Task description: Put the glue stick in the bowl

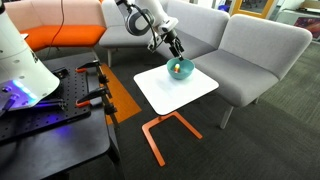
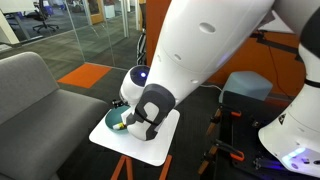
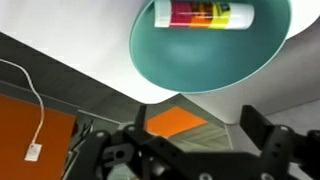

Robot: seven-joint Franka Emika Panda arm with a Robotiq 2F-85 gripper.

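Note:
The teal bowl (image 3: 210, 45) sits on the small white table (image 1: 175, 90). The glue stick (image 3: 205, 13), red and yellow with a white cap, lies inside the bowl, seen in the wrist view. In an exterior view the bowl (image 1: 179, 69) is at the table's far corner with a small yellow-red spot in it. My gripper (image 3: 195, 125) hovers just above and beside the bowl, its fingers spread apart and empty. In an exterior view the gripper (image 1: 174, 47) is right over the bowl. The arm hides the right part of the bowl (image 2: 116, 121) in the other exterior view.
Grey sofa seats (image 1: 255, 50) stand behind the table, with an orange cushion (image 1: 60, 38) further off. A black equipment cart (image 1: 50, 120) is close beside the table. The table has an orange frame (image 1: 165, 130). A white cable (image 3: 35, 100) lies on the floor.

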